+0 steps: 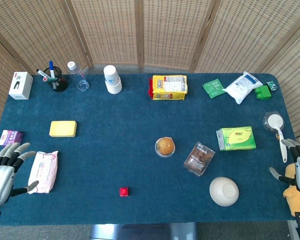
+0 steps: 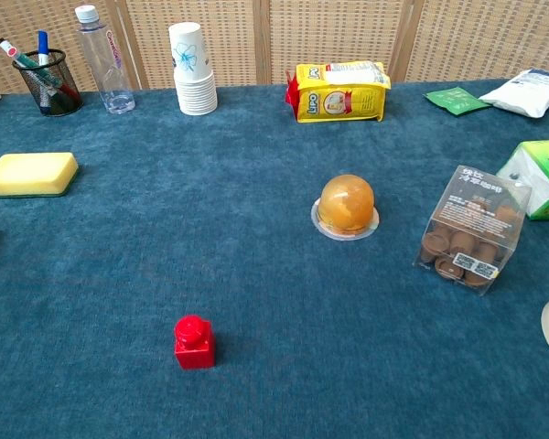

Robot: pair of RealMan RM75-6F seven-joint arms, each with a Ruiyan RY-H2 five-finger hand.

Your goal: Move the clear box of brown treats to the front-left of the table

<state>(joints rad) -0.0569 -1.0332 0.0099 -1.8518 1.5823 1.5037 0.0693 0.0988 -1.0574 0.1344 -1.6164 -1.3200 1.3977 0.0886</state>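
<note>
Clear box of brown treats point(image 1: 199, 158) between wrapped bun point(image 1: 165, 147) and white bowl point(image 1: 224, 191).

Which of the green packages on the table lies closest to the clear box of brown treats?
The light green packet, just right of the clear box of brown treats. The dark green sachet and small green block sit along the far edge.

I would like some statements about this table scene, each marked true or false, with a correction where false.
1. The clear box of brown treats is held by the right hand. False: it lies on the table, untouched.
2. The left hand holds nothing. True.
3. The red block sits inside the white bowl. False: it stands alone on the cloth.
4. The yellow sponge is left of the clear box. True.
5. The paper cups stand near the bottle. True.
</note>
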